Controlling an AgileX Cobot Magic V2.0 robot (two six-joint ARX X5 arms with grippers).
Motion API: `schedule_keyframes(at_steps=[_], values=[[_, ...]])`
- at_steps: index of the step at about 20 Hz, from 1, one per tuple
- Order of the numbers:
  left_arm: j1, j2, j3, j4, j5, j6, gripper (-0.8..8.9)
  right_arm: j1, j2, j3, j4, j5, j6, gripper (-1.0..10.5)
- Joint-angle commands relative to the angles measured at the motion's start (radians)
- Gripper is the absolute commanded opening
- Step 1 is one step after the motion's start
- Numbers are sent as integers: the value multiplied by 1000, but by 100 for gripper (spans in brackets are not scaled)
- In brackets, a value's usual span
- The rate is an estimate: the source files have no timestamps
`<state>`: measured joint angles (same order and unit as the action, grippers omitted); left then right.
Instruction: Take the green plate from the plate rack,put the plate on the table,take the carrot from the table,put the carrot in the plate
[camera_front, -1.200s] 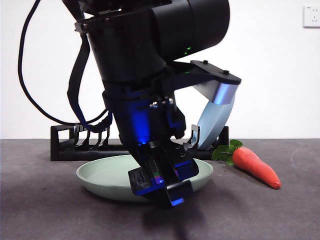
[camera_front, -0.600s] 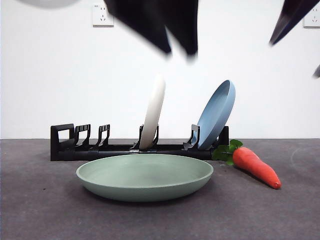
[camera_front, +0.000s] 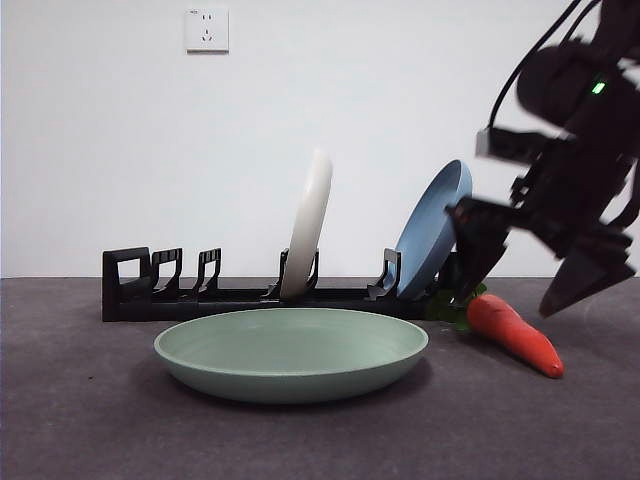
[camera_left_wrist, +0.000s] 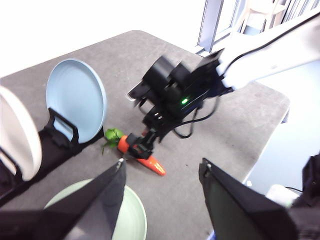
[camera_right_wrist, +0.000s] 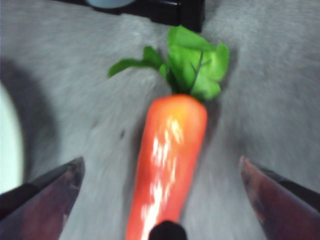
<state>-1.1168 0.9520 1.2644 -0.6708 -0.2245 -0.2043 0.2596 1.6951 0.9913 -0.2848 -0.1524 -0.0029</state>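
The green plate (camera_front: 290, 355) lies flat on the table (camera_front: 100, 420) in front of the plate rack (camera_front: 200, 296). To its right lies the carrot (camera_front: 512, 335), leaves toward the rack. My right gripper (camera_front: 530, 275) hangs open just above the carrot, one jaw on each side of it. In the right wrist view the carrot (camera_right_wrist: 167, 160) fills the gap between the open jaws of the right gripper (camera_right_wrist: 161, 170), untouched. High above the table, my left gripper (camera_left_wrist: 162, 167) is open and holds nothing. From there I see the carrot (camera_left_wrist: 142, 156) and the plate's rim (camera_left_wrist: 134, 220).
A cream-white plate (camera_front: 308, 225) and a light blue plate (camera_front: 432, 230) stand upright in the rack, the blue one right behind the carrot's leaves. The table's edge (camera_left_wrist: 250, 150) runs beyond the carrot in the left wrist view.
The left arm let go of the green plate and rose out of the front view. The right arm came down from the upper right and now hangs open over the carrot.
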Motion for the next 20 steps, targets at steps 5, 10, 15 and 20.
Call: schedule_keyframes(at_steps=[5, 10, 15, 20], values=[[-4, -15, -1, -23, -3, -36, 252, 24, 108, 2, 119, 59, 80, 346], [-3, -15, -1, -27, -9, -35, 252, 24, 110, 2, 126, 50, 84, -19], [-3, -15, -1, -32, -10, -32, 252, 39, -5, 2, 9, 50, 84, -16], [-3, -15, -1, -36, -10, -31, 252, 226, -203, 2, -26, 51, 147, -17]])
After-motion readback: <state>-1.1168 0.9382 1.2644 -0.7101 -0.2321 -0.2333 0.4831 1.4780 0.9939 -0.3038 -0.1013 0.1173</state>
